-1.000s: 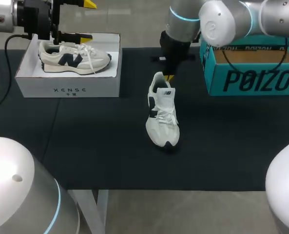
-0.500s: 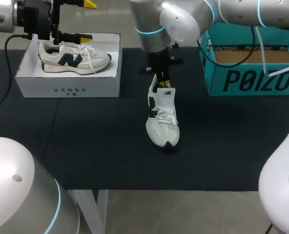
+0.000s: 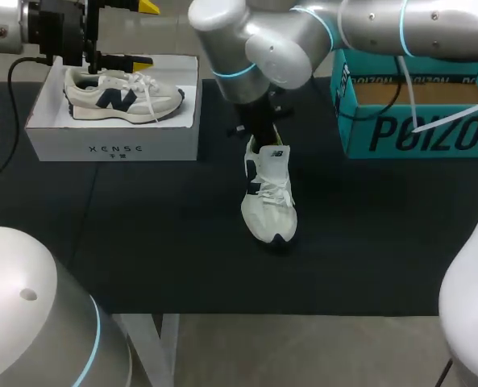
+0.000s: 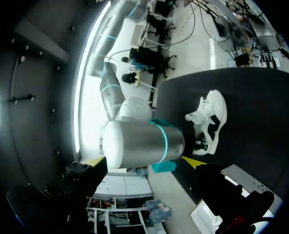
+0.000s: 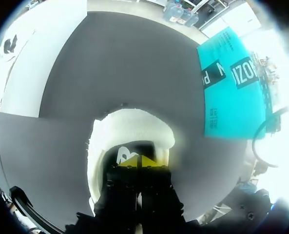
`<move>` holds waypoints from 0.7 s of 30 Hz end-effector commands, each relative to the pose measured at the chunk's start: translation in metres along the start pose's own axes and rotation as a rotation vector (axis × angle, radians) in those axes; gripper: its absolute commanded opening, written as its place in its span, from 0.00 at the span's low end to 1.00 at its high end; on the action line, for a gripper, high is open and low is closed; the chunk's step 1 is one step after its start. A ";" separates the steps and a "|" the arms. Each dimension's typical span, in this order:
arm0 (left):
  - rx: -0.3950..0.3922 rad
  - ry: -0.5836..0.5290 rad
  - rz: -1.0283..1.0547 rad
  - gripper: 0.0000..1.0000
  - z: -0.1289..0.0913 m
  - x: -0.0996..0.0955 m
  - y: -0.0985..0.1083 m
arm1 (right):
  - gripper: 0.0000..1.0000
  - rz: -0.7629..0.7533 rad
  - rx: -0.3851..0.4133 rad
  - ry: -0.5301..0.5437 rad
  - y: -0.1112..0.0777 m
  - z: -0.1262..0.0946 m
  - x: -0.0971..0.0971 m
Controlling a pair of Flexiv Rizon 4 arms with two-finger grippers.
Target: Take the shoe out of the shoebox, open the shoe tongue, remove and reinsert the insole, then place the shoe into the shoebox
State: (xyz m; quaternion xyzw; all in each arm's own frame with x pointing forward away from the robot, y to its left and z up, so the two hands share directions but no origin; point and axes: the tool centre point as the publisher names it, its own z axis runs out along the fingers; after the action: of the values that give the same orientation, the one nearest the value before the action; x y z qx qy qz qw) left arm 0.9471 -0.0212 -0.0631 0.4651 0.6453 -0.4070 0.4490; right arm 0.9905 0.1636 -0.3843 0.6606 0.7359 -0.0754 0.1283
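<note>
**Sitting upright mid-worktop: shoe out of the box, right gripper closed in its heel opening**

White shoe [image 3: 269,197] with dark side marks stands on its sole near the middle of the black worktop [image 3: 158,242]. Toe points to the near edge, heel to the far edge, laces lie across the top. It is apart from both boxes.

Right arm [image 3: 255,48] comes in from the right side and crosses above the teal shoebox [image 3: 416,133] to just over the shoe's heel. In the head view the shoe partly hides its gripper. In the right wrist view the right gripper [image 5: 138,161] is down in the heel opening with the white collar padding ringed around it. Its two yellow tips are pressed together, so it is closed. Dark insole [image 5: 121,152] with a white mark lies right under and beside the tips. Cannot tell if the tips pinch it.

Teal shoebox sits at the far right edge of the worktop, open on top, brown inside showing.

White shoebox [image 3: 114,145] sits at the far left corner, open, with a second shoe [image 3: 122,93] lying in it on its side, toe toward the worktop middle.

Left gripper [image 3: 143,34] hangs above the far rim of the white shoebox, yellow fingers spread wide, nothing between them. The left wrist view shows the mid-worktop shoe well ahead of it, past the right arm.
</note>
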 end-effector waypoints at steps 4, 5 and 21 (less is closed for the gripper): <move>0.001 0.004 0.001 1.00 0.000 0.000 0.001 | 0.00 -0.006 0.022 0.016 0.000 0.018 0.010; 0.001 0.004 0.001 1.00 0.000 0.000 0.001 | 0.00 -0.011 0.025 0.008 0.000 0.018 0.010; 0.001 0.004 0.001 1.00 0.000 0.000 0.001 | 0.00 -0.007 -0.022 -0.027 -0.007 -0.006 -0.010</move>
State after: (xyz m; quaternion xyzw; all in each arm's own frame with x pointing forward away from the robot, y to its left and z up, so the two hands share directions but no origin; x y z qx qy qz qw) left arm 0.9471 -0.0213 -0.0631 0.4652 0.6452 -0.4070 0.4490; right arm 0.9935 0.1590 -0.3872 0.6566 0.7368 -0.0840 0.1374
